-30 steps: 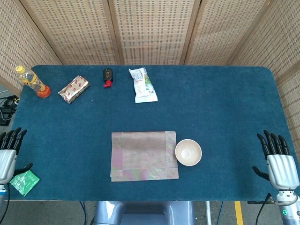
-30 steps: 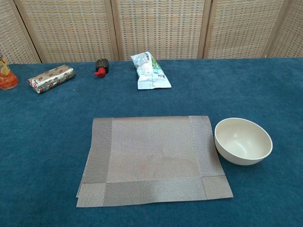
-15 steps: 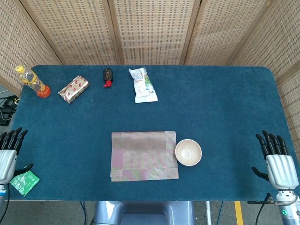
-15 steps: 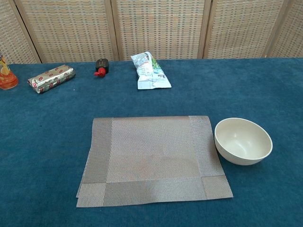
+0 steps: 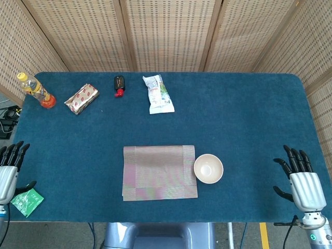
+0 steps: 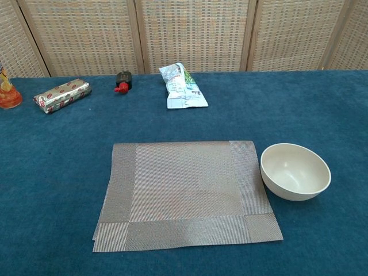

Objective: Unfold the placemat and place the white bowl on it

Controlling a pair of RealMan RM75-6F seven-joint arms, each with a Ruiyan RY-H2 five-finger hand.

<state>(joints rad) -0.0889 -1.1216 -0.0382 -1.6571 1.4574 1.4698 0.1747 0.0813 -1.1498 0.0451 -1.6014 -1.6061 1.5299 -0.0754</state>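
Since neither hand has touched anything yet, the first step is to open the folded mat (image 5: 159, 171). It lies on the table (image 5: 244, 114) between the two hands, well apart from each and about midway. The bowl (image 5: 208, 168) sits just beside the mat's edge on the side toward the right hand, touching it or nearly so. The right hand (image 5: 300, 180) hovers at the near right corner, fingers spread and holding nothing; the left hand (image 5: 9, 173) waits the same way at the near left edge, just beside a green packet (image 5: 27, 201). A clean unfold probably means pinching only the top layer at the near edge, where two layers show, and swinging it over without nudging the bowl.
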